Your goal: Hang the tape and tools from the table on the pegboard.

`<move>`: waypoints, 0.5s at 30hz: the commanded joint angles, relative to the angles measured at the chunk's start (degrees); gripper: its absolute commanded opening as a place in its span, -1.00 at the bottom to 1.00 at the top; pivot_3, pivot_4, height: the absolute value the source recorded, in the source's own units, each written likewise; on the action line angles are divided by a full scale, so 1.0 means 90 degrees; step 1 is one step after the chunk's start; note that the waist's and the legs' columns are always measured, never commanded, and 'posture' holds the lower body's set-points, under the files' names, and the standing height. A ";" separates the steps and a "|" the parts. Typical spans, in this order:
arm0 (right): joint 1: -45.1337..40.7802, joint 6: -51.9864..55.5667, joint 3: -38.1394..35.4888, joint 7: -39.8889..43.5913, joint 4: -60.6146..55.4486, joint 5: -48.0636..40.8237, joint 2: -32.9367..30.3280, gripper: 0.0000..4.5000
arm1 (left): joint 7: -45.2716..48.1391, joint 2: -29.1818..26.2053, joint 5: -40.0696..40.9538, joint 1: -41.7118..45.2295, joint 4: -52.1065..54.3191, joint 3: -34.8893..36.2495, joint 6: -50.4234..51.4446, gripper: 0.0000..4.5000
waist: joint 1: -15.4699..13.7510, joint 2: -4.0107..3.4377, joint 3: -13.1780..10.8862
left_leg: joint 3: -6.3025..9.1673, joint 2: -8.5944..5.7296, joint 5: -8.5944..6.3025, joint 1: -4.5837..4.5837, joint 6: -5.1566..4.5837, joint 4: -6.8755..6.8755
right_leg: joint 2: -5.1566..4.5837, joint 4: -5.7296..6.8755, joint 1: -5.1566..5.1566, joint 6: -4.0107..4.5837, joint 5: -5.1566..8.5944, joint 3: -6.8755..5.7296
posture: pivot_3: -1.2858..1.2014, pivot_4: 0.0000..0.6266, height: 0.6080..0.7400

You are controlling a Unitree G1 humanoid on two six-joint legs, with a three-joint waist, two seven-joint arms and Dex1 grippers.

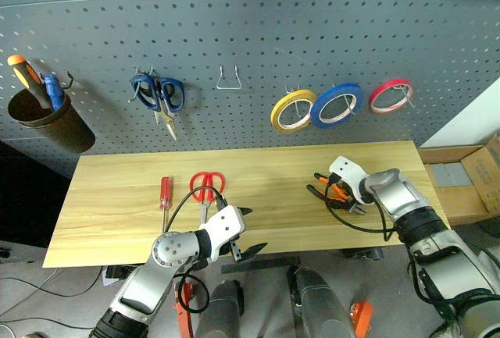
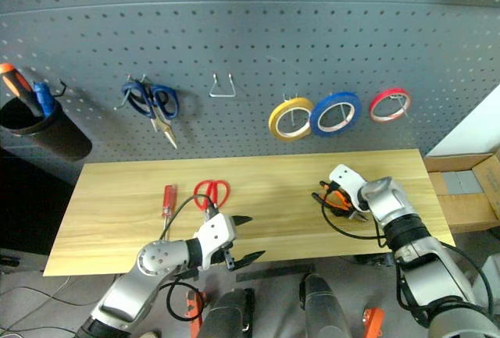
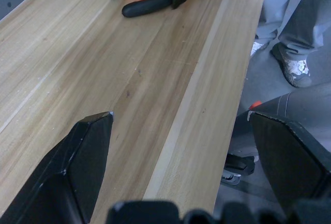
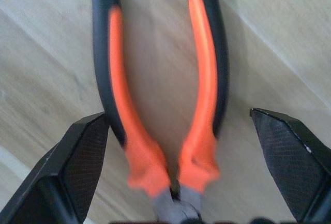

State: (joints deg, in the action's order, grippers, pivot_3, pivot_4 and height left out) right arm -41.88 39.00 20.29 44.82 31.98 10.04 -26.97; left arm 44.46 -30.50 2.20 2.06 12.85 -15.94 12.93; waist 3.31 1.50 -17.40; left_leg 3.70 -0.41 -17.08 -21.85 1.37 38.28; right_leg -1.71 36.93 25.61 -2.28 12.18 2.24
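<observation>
- From the head views, the table (image 1: 258, 197) lay below the pegboard (image 1: 250, 33), where the yellow tape (image 1: 293, 110) already hung on a hook beside a blue ring (image 1: 336, 104) and a red ring (image 1: 391, 95).
- Blue-handled scissors (image 1: 158, 94) also hung on the board, and a dark cup (image 1: 47, 123) at its left edge held an orange-and-black screwdriver (image 1: 23, 72).
- On the table's left half lay the red-handled screwdriver (image 1: 165, 193) and, just beside it, the red-handled scissors (image 1: 207, 186).
- The pliers (image 1: 332, 190) lay on the right half, partly covered by the right gripper (image 1: 348, 197) in the head views.
- The right wrist view showed what the head views hid: the pliers' handles sat between the widely spread fingers (image 4: 77, 162), one finger close against a handle, and no grasp was visible.
- The left gripper (image 1: 248, 233) hovered over the table's near edge, fingers spread wide, holding nothing.
- The left wrist view alone showed a person's shoe (image 3: 292, 69) on the floor beyond the table edge.
</observation>
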 commanded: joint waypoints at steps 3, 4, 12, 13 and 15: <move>-0.0176 0.0161 -0.0034 -0.0078 0.0193 0.0032 0.0145 0.98 | -0.0011 0.0014 0.0029 -0.0033 0.0233 0.0001 -0.0006 1.00 | 0.0000 0.0000 0.0000 | 0.0000 0.0000 0.0000 0.0000 0.0000 0.0000 | -0.0001 0.0000 0.0000 0.0000 0.0000 -0.0001 | 0.01 0.02 1.00; -0.0210 0.0179 -0.0040 -0.0097 0.0234 0.0028 0.0181 0.98 | -0.0020 0.0020 0.0026 -0.0043 0.0239 -0.0004 -0.0004 1.00 | 0.0001 0.0000 0.0000 | 0.0000 0.0000 0.0000 0.0000 0.0000 0.0000 | -0.0001 0.0000 0.0000 0.0000 0.0000 -0.0001 | 0.01 0.01 1.00; -0.0347 0.0088 -0.0039 -0.0201 0.0424 0.0034 0.0342 0.60 | -0.0057 0.0058 0.0010 -0.0085 0.0266 -0.0011 -0.0001 1.00 | 0.0002 0.0000 0.0000 | 0.0001 0.0002 0.0000 0.0002 0.0000 0.0001 | -0.0001 0.0003 0.0000 0.0003 -0.0002 -0.0001 | 0.01 -0.01 1.00; -0.0351 0.0085 -0.0046 -0.0197 0.0420 0.0027 0.0349 0.45 | -0.0056 0.0054 0.0008 -0.0091 0.0265 -0.0006 -0.0008 1.00 | 0.0002 0.0000 0.0000 | 0.0001 0.0002 0.0000 0.0001 0.0000 0.0002 | -0.0001 0.0003 0.0000 0.0003 -0.0002 -0.0001 | 0.01 -0.01 1.00; -0.0369 0.0048 -0.0055 -0.0197 0.0451 0.0025 0.0353 0.21 | -0.0054 0.0051 0.0004 -0.0087 0.0244 0.0000 -0.0022 1.00 | 0.0002 0.0000 0.0000 | 0.0001 0.0002 0.0000 0.0001 0.0000 0.0002 | -0.0002 0.0003 0.0000 0.0003 -0.0002 -0.0001 | 0.01 -0.02 1.00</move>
State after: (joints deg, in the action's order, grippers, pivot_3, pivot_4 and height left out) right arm -44.80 39.67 20.22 43.10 35.45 10.14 -23.94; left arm 44.24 -30.07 2.18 1.81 12.89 -15.94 13.28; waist 3.33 1.50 -17.40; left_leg 3.71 -0.40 -17.08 -21.84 1.37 38.29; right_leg -1.72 36.96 25.61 -2.26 12.17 2.23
